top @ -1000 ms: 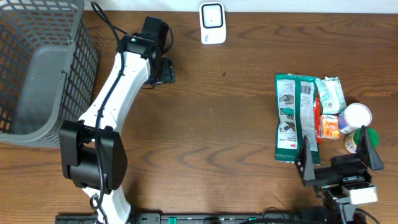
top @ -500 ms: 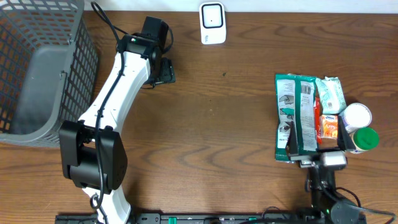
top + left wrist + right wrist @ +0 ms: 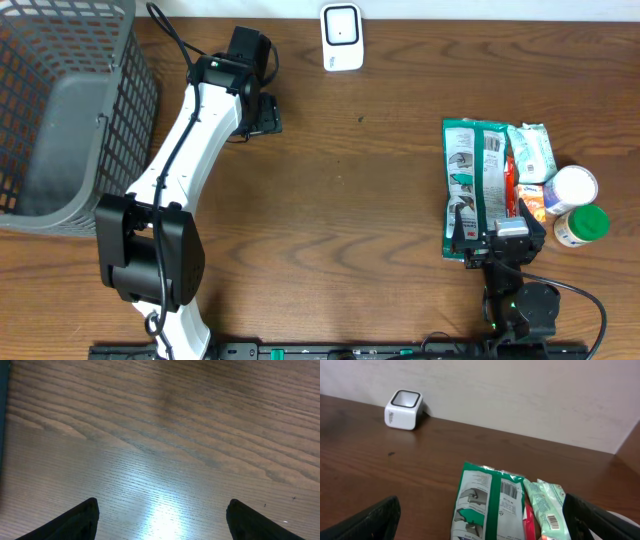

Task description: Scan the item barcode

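Wooden table [image 3: 360, 200] is carrying everything. A grey wire basket [image 3: 60, 110] is sitting at the far left corner.

The left arm [image 3: 190, 130] is reaching toward the back. The left gripper [image 3: 162, 505] is hanging over bare wood with its jaws spread and nothing in them.

The target, a flat green packet [image 3: 475, 185], is lying face up on the right side. It is touching a pile of smaller goods: a mint wipes pack [image 3: 530, 150], an orange sachet [image 3: 528, 200], a white-lidded tub [image 3: 573, 186] and a green-capped bottle [image 3: 585, 222].

The right gripper [image 3: 497, 240] is sitting over the packet's near end, jaws fully apart and not gripping anything.

The white scanner [image 3: 341, 37] is standing at the back edge, well apart from the packet. The barcode [image 3: 507, 489] is showing on the packet's top face, toward its far end.

Handling, my guess:
- The packet is looking like light, floppy, slick film, so it is likely going to sag when lifted.
- I'm suggesting a pinch across the near end, clear of the barcode, then presenting the printed face to the scanner window.
- Watch that the neighbouring wipes pack isn't dragged along.
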Controlling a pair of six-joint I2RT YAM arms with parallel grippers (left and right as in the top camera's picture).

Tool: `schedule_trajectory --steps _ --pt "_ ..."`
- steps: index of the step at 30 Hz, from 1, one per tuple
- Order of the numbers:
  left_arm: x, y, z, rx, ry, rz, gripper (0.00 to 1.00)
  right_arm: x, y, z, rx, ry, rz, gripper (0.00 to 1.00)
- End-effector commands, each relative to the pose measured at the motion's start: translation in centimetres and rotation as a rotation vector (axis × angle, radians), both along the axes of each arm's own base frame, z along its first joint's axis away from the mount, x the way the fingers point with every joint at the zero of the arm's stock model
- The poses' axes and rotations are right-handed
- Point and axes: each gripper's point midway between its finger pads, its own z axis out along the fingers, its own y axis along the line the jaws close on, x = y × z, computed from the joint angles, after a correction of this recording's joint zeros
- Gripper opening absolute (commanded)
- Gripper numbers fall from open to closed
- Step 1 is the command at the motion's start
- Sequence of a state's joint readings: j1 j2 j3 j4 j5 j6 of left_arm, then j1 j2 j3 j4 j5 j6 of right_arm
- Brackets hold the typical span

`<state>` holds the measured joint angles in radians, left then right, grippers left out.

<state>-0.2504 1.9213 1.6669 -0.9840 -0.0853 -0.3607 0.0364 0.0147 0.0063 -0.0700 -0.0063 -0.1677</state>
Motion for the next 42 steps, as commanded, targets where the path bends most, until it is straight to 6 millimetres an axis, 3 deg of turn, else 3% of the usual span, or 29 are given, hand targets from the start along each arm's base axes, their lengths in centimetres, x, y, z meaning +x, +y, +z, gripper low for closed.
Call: schedule_trajectory --steps 1,32,35,36,42 --pt "0.1 0.2 1.1 0.01 -0.028 -0.012 0.82 0.0 -0.4 0.0 -0.017 -0.004 -0.021 0.99" --pt "0.1 0.2 1.5 0.008 -0.035 -0.011 0.82 0.0 -0.4 0.0 -0.018 -0.004 -0.021 0.99" --pt "0.0 0.3 2.8 0.0 -0.068 -0.011 0.82 0.0 -0.4 0.0 -0.018 -0.004 -0.021 0.99" --pt "0.0 0.3 3.3 -0.002 -0.081 -0.011 0.98 0.0 -0.4 0.0 -0.018 -0.004 -0.021 0.99" --pt "-1.1 2.4 10.8 0.045 -0.279 0.03 0.98 0.0 -0.4 0.0 -0.018 -0.004 -0.021 0.99"
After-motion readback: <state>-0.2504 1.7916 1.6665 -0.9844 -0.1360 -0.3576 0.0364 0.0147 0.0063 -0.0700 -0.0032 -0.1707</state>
